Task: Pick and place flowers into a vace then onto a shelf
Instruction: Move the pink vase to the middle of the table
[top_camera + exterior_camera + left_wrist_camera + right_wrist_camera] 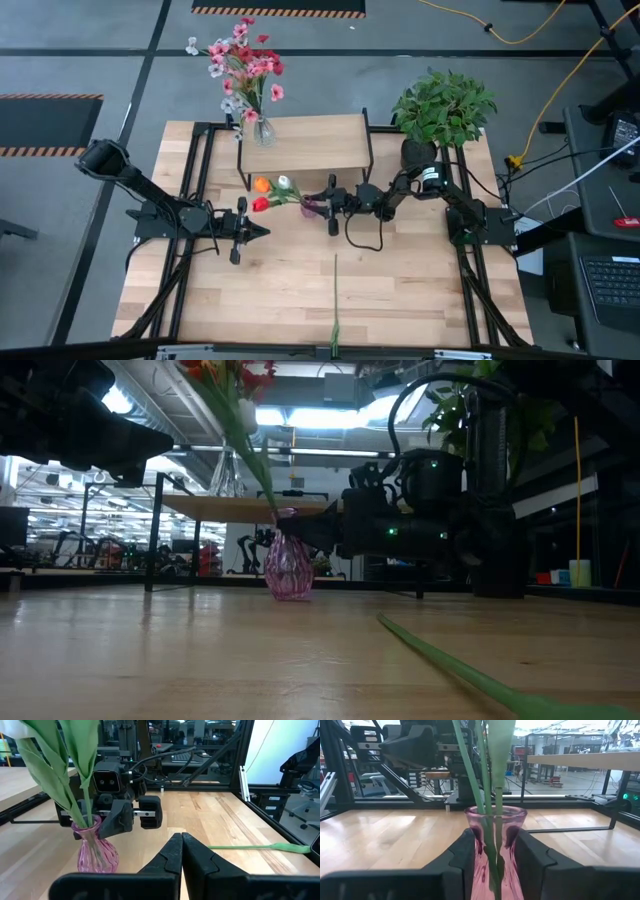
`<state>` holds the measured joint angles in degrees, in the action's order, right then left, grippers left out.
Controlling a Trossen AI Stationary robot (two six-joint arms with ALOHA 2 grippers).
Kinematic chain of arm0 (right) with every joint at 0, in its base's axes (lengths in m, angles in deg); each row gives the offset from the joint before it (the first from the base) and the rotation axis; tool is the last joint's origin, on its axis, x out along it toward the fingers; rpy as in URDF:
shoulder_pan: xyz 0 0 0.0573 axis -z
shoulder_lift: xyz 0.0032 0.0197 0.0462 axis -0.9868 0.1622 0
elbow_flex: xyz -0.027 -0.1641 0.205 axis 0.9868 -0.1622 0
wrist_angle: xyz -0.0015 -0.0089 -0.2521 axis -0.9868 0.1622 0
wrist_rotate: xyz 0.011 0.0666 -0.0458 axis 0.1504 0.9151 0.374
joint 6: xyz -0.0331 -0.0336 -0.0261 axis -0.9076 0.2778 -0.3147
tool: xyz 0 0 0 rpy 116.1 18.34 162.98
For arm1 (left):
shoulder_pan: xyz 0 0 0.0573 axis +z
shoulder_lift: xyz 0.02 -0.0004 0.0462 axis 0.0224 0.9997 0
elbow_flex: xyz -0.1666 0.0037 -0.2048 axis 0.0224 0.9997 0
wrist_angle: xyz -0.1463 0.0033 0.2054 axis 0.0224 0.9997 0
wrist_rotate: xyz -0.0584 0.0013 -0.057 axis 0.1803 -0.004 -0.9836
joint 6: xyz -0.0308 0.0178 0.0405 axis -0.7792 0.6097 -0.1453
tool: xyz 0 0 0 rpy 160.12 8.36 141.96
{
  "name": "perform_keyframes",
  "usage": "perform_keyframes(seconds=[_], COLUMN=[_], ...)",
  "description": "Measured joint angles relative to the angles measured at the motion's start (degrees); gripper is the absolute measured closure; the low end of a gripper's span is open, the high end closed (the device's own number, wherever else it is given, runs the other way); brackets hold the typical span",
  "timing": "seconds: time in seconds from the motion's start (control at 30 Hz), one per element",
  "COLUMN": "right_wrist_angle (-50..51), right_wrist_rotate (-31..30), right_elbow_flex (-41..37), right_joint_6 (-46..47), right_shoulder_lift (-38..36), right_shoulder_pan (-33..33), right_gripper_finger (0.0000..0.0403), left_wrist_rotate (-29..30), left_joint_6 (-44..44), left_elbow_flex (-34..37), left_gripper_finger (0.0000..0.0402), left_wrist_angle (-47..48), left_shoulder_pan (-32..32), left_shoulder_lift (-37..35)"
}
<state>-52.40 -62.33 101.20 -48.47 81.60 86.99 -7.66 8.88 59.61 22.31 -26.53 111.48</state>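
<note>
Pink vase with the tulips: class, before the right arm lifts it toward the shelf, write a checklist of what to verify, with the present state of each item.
1. Right gripper closed on the pink vase: not ok, it is opening, though a finger sits on each side of its neck.
2. Vase upright on the table: ok in the low view.
3. Flowers seated in the vase: ok, the stems run down into its mouth.
4. Left gripper out of the way: ok, shut, empty, apart from the vase.
5. Free spot on the shelf: ok, bare board beside the clear vase.
6. Loose stem on the table collected: not ok.
</note>
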Motion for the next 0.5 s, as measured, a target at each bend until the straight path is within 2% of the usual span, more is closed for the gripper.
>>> perform_keyframes(seconds=[0.5], right_wrist_angle=[0.00], right_wrist_rotate=[0.20], right_elbow_flex=[-2.21], right_joint_6=[0.44], right_shoulder_lift=[-0.04], right_shoulder_pan=[0.00], right_gripper_finger=[0.0285], left_wrist_rotate=[0.00], left_joint_6=[-0.02], left_elbow_flex=[0.00], left_gripper_finger=[0.0399], left_wrist_angle=[0.02], left_shoulder_pan=[0.00], left_shoulder_lift=[0.00])
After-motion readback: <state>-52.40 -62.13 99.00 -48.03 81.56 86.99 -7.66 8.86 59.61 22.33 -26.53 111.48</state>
